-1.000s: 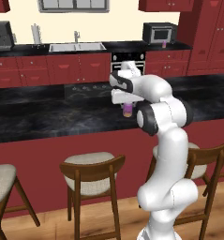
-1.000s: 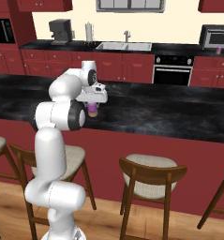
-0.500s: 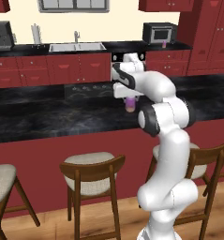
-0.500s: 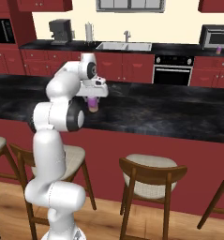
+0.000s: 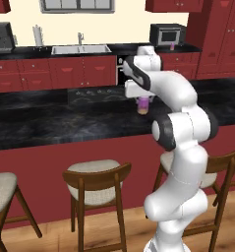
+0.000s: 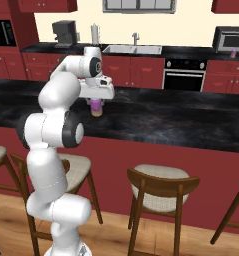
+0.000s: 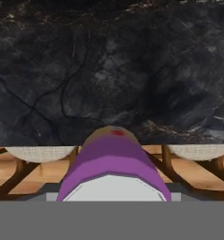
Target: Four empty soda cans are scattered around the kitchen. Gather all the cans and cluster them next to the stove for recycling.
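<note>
The tool [image 5: 143, 101] is clamped around a purple soda can [image 5: 143, 105], holding it upright in the air over the black marbled bench [image 5: 50, 123]. The can hangs straight below the tool, its orange base band lowest, clear of the bench top. From the hand camera the can [image 7: 114, 164] runs away from the tool toward the bench [image 7: 108, 65]. The stove [image 5: 97, 94] lies beyond the tool and slightly to its left. A second small purple can [image 5: 172, 47] stands far behind the tool, by the microwave [image 5: 167, 34].

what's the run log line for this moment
phase: carry | gripper: shut on purple soda can | can: lifted above island counter | stove: beyond, no cans seen beside it
</note>
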Robot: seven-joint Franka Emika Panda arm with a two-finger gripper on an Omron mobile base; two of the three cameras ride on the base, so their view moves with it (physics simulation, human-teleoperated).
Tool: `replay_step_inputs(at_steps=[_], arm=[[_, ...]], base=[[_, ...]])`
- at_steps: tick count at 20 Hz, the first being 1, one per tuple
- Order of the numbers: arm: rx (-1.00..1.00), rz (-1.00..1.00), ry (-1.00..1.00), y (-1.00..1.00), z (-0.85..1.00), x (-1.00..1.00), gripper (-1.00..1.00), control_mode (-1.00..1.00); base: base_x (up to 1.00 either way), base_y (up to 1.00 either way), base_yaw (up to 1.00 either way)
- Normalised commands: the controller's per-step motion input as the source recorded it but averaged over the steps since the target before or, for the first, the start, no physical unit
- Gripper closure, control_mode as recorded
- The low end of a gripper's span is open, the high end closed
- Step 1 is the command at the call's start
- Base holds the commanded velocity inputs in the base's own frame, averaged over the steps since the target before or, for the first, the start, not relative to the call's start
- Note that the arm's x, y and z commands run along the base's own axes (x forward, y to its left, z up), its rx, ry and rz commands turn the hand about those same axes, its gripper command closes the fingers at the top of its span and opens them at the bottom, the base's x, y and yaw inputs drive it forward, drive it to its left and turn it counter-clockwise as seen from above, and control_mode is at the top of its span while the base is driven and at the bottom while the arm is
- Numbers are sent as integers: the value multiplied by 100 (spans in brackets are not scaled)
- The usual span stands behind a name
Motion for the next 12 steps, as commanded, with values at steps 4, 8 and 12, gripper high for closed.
replay_step_inputs(at_steps=[4,8,12], arm=[[0,1,-4,0,0,-68,100,-100],[0,0,-5,0,1,-78,100,-100],[0,0,-2,0,2,-71,100,-100]], base=[[0,0,0],[0,0,0],[0,0,0]])
